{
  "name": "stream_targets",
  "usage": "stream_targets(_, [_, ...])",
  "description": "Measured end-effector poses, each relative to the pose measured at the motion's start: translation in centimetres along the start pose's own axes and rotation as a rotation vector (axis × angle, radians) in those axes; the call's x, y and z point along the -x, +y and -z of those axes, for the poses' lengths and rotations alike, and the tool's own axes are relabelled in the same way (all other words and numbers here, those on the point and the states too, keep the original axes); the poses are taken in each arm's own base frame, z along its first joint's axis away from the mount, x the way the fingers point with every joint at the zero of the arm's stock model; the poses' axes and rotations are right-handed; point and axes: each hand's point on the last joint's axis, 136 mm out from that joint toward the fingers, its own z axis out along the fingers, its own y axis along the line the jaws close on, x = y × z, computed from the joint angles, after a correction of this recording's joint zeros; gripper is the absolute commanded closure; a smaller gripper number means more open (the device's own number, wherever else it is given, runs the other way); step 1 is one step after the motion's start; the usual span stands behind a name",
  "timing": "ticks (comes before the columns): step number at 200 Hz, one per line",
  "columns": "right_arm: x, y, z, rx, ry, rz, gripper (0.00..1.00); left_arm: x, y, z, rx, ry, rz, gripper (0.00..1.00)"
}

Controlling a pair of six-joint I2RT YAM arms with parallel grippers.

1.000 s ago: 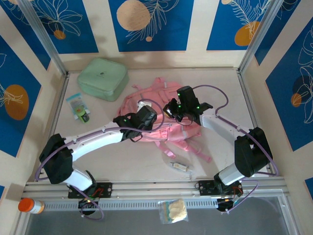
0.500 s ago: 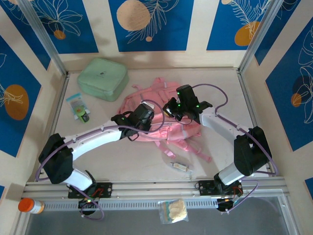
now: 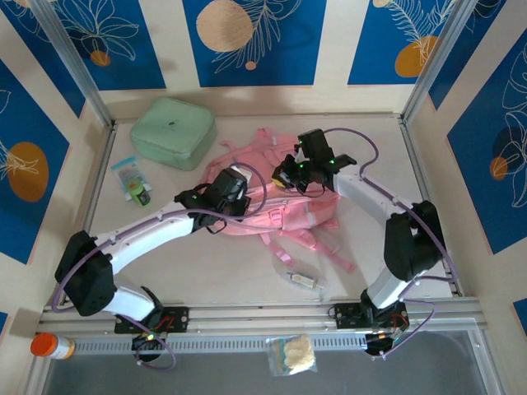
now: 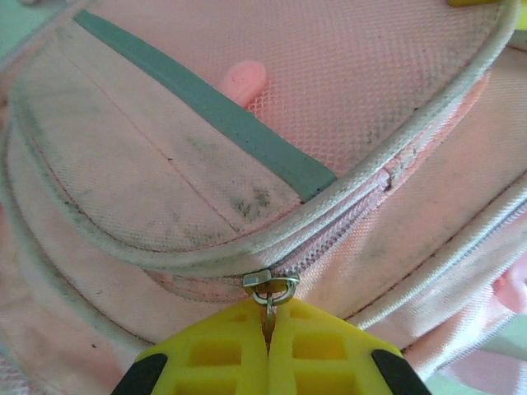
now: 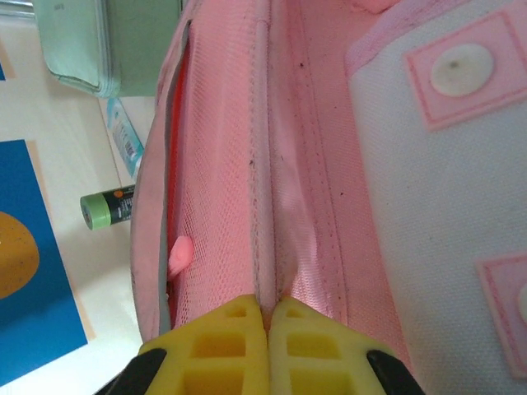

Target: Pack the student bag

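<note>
We grip at two spots

Our left gripper (image 4: 268, 311) is clamped on the zip pull (image 4: 271, 285) of a front pocket (image 4: 165, 189); our right gripper (image 5: 265, 313) pinches a seam fold of the student bag (image 3: 284, 216), which lies mid-way across the table (image 3: 387, 144), near the mint-green case (image 3: 173, 132).

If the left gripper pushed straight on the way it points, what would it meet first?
The left gripper, jaws shut on the zip pull, would first press the slider, then the pocket rim of the bag, though depth is unclear.
</note>
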Motion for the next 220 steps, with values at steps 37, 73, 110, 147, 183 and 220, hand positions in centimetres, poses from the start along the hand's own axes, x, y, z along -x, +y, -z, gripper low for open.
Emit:
stream_targets(37, [2.0,1.0,-0.9,-0.012,0.066,0.068,1.0,0.1,-3.4,-0.2,-0.068,0.009,0.053,1.0])
stream_targets(73, [4.2,0.0,-0.1,0.008,0.105,0.112,1.0,1.7,-6.9,-0.8,-0.126,-0.004,0.08,1.0])
stream_targets(110, [5.2,-1.6,1.2,0.013,0.131,0.115,1.0,-0.3,-4.4,-0.9,-0.114,0.001,0.127,1.0])
stream_targets(147, [5.5,-1.6,0.3,0.034,0.195,0.102,0.91,-0.3,-2.9,-0.8,-0.162,-0.004,0.178,1.0])
stream_targets(183, [5.6,-1.6,1.5,0.035,0.127,0.101,0.59,-1.0,-3.6,-1.0,-0.196,0.031,0.181,1.0])
stream_targets(220, [1.5,-1.9,4.7,0.09,0.09,0.025,0.48,-1.3,-4.0,-1.1,-0.217,0.045,0.187,1.0])
